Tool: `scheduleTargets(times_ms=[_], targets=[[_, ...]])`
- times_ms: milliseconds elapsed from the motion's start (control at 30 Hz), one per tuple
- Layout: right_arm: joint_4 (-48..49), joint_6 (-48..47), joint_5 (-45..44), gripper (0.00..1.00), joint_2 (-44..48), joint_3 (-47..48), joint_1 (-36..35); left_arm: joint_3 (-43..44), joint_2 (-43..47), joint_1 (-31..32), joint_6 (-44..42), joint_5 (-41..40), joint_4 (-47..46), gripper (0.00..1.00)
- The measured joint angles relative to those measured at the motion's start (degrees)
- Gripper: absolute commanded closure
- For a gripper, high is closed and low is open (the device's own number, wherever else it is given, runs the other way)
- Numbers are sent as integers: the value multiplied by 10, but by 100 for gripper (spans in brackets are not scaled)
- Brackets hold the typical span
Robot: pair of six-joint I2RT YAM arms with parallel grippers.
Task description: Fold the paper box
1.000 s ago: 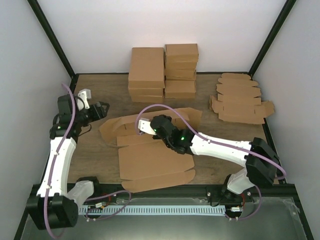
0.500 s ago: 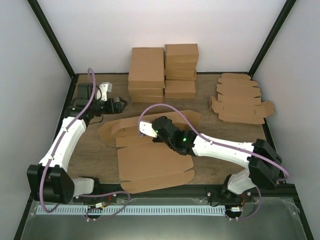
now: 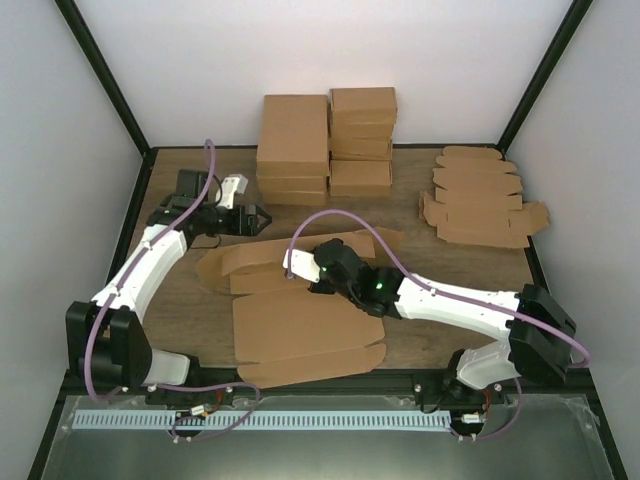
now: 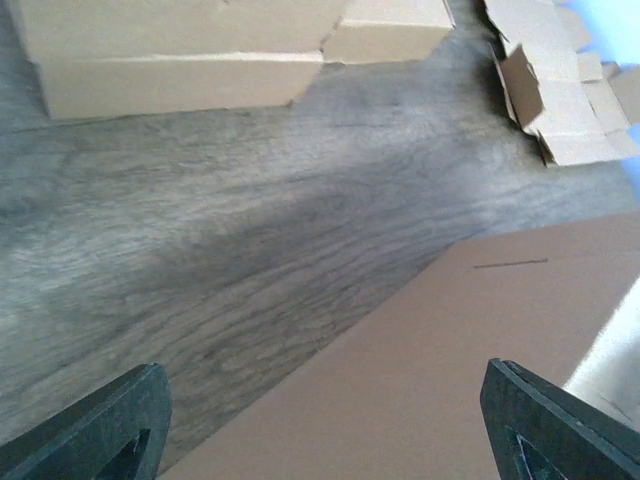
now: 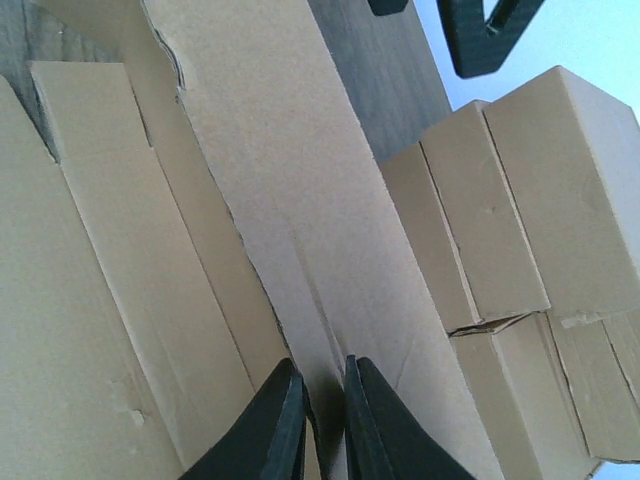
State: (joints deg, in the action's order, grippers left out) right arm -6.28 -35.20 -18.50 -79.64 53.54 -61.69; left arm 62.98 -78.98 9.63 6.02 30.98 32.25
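Cardboard occupies the middle of the tabletop (image 3: 180, 300). This is the paper box (image 3: 300, 325), unfolded, with its broad near panel flat towards the arm bases and its far strip of panels and flaps beyond the crease.

Right claw (image 5: 322, 368) sits well above the tabletop at that crease, its fingers drawn almost together with only a slit between them. Whether it pinches the cardboard cannot be told.

Left claw (image 3: 256, 218) hovers wide open and empty over the far left edge of the box. In the left wrist view, bare wood shows ahead of it.

Finished boxes (image 3: 293, 150) and spare blanks (image 3: 480, 200) stand well apart along the far side.

Assessment: the step in hand looks like raising the far panel.

Recommendation:
- Keep the right claw on the crease as an anchor.
- Bring the left claw squarely onto the flap edge and seat it fully before lifting.
- Fold along the scored line, not diagonally, to avoid buckling.
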Motion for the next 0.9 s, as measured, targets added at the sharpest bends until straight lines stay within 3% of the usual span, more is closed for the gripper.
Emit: scheduleTargets(times_ms=[600,900], targets=[[26,56,32,79,1,-16,0,-10,-22,39,-18,46,0,14],[30,107,94,68,28,-40,14,-13,-34,48,-20,40,1,14]])
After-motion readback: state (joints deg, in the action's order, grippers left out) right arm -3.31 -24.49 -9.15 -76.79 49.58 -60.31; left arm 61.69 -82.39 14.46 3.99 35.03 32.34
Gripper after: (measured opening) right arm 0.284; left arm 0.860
